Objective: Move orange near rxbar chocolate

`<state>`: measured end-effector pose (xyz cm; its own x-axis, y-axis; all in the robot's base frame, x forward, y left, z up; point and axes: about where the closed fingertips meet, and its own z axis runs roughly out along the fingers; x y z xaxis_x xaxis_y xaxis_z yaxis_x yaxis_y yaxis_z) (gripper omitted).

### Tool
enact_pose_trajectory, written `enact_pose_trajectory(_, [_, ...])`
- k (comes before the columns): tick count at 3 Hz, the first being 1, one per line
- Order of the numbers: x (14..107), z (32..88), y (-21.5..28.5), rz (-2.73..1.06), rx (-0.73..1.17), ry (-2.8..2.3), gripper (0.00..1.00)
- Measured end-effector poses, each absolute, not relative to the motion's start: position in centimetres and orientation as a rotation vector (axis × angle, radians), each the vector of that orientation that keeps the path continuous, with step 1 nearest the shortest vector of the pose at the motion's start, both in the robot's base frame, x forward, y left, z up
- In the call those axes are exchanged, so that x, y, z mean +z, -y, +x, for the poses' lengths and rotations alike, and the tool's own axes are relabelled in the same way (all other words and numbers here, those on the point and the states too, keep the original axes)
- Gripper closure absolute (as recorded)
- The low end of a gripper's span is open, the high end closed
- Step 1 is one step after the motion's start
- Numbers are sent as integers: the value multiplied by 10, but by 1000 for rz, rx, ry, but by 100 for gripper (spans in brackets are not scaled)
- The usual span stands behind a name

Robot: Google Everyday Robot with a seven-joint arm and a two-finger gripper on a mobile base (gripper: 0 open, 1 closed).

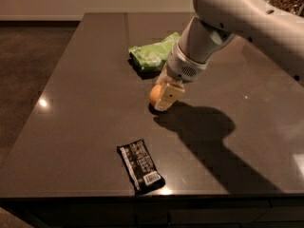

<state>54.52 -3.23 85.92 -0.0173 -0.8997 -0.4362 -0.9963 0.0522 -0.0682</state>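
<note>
Orange [154,94] touching gripper [162,97], half hidden behind it; grip impossible to tell; rxbar chocolate [140,166] well apart, nearer camera.

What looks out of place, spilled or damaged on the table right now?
Nothing stands out. The gripper is down at the orange mid-table; the rxbar chocolate lies flat near the front edge, wrapper looks intact; the crinkled green snack bag sits behind the orange. Nothing spilled.
</note>
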Motion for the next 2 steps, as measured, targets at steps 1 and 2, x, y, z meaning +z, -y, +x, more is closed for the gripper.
enact_pose_trajectory(1, [870,537,35,-1920,372,-1953,69])
enact_pose_trajectory(2, [887,514,39,-1975,398,-1884,93])
